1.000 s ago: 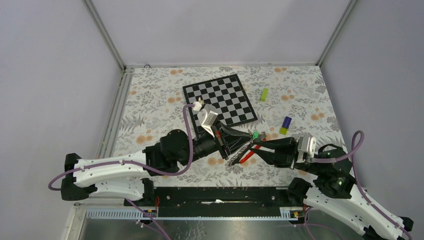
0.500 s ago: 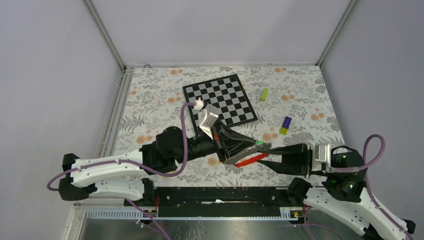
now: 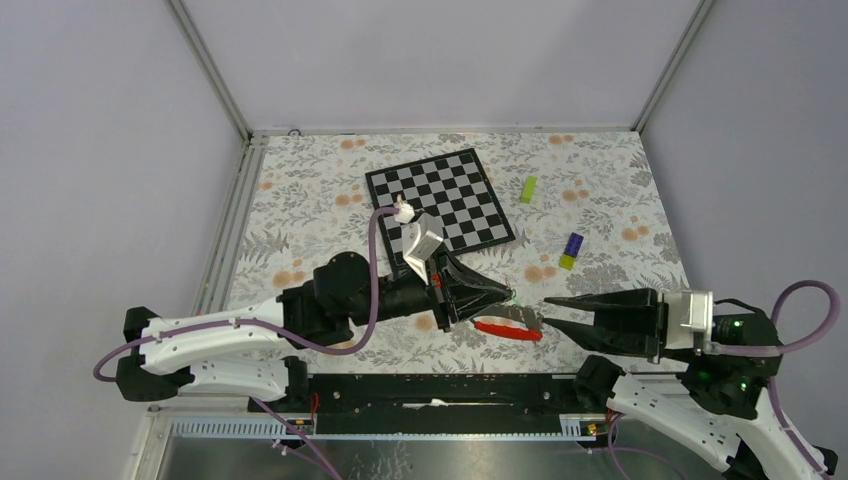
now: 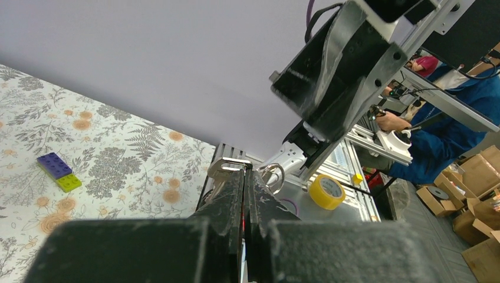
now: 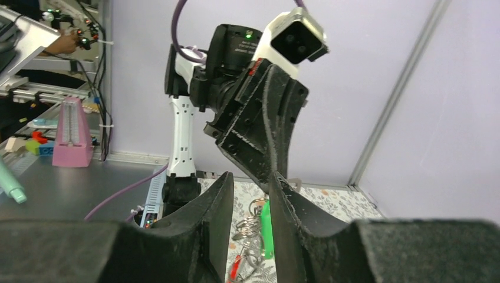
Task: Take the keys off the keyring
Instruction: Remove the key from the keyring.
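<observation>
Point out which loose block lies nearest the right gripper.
The purple-and-yellow block, just beyond the right gripper; the lime-green block lies farther off, beside the chessboard.

We see the fingers [image 5: 215,218] of the right gripper [image 5: 250,180] as black and matt, with a grainy, rough surface. The left gripper [image 4: 243,177] has the same coarse black finish. The keyring [image 5: 250,227] is thin, bright metal that glints, and the head of the green key [image 5: 266,227] looks like smooth plastic. The tabletop [image 3: 300,200] wears a flat, matt floral print, and the chessboard [image 3: 440,200] looks smooth. The white arm shells [image 3: 220,335] are smooth plastic.
</observation>
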Robot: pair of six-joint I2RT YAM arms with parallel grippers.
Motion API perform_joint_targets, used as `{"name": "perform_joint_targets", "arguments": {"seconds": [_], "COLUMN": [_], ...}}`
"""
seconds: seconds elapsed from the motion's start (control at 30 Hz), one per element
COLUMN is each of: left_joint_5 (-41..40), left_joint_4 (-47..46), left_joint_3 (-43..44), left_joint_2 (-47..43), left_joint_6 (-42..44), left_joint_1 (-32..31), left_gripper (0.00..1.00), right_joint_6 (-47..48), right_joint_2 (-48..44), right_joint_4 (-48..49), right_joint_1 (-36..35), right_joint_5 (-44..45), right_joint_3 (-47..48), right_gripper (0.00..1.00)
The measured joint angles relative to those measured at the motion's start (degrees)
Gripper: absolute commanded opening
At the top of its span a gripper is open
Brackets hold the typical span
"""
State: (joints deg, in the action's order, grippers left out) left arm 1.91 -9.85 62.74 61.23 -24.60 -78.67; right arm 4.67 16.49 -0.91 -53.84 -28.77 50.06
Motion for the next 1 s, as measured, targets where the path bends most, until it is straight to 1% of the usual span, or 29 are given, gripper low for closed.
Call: {"name": "perform_joint_targets", "arguments": {"seconds": [0.2, 0.4, 0.57, 0.8, 1.0], "left_joint_5": [1.3, 1.6, 2.4, 3.3, 4.3], "left_joint_4": [1.8, 3.0, 3.0, 2.9, 2.9], "left_joint_3": [0.7, 1.2, 1.8, 1.9, 1.9], "left_joint_2": [-0.3, -1.0, -1.0, -1.1, -1.1], "left_joint_6": [0.6, 0.9, 1.0, 1.1, 1.3], "left_joint_1": [0.0, 0.0, 0.0, 0.0, 0.0], "left_gripper": [0.0, 0.0, 0.0, 0.0, 0.0], "right_joint_6": [0.7, 0.9, 0.8, 0.0, -2.1], "right_joint_2": [0.4, 1.5, 2.0, 2.6, 2.9], "right_joint_4": [-7.7, -12.9, -13.5, -12.7, -9.3], "right_joint_1": [0.0, 0.0, 0.0, 0.0, 0.0], "right_joint_5": [5.2, 7.0, 8.5, 12.3, 12.7], "right_joint_3": [6.1, 6.4, 2.9, -1.9, -4.7], "right_gripper": [0.35, 0.32, 0.26, 0.26, 0.27]}}
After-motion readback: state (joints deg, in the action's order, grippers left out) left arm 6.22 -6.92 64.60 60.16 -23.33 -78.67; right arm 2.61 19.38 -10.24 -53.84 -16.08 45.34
